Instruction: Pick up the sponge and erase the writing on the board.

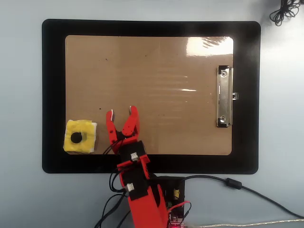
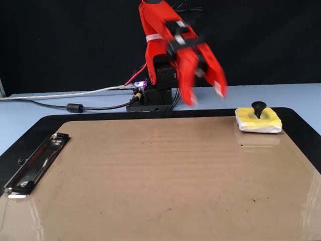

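Now gripper [image 1: 121, 113] open wide, empty, off sponge [image 1: 80, 136]

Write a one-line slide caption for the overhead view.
Open gripper hovers over the board, empty, with the sponge lying apart at the board's lower-left corner.

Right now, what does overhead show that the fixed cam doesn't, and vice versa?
Overhead only: the black mat's full outline, the whole clipboard, and a coiled black cable at the top right corner.

Fixed view only: the black knob standing up from the sponge, which overhead reads as a flat dot, and the arm's base against a dark backdrop.

Both: the open gripper empty above the board, the sponge lying free at the board's edge, the metal clip, no legible writing.
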`<state>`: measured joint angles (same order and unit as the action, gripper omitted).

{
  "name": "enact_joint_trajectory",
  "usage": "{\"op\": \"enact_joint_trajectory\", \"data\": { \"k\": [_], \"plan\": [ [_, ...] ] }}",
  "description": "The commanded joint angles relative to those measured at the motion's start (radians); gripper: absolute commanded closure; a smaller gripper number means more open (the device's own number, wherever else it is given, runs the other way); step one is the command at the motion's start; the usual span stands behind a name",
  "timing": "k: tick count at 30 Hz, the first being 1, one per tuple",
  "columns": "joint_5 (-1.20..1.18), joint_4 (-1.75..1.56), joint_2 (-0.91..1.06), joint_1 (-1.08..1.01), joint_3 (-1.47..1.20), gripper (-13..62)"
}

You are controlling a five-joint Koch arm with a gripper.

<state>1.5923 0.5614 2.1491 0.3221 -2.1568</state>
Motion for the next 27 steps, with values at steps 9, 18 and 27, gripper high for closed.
{"op": "enact_joint_trajectory", "data": {
  "k": [9,18,27],
  "plan": [
    [-0.495,0.696,-0.135,-0.623,0.043,17.2],
    [-0.489,0.690,-0.235,-0.637,-0.017,15.5],
    [-0.488,0.690,-0.236,-0.634,-0.014,14.9]
  ]
}}
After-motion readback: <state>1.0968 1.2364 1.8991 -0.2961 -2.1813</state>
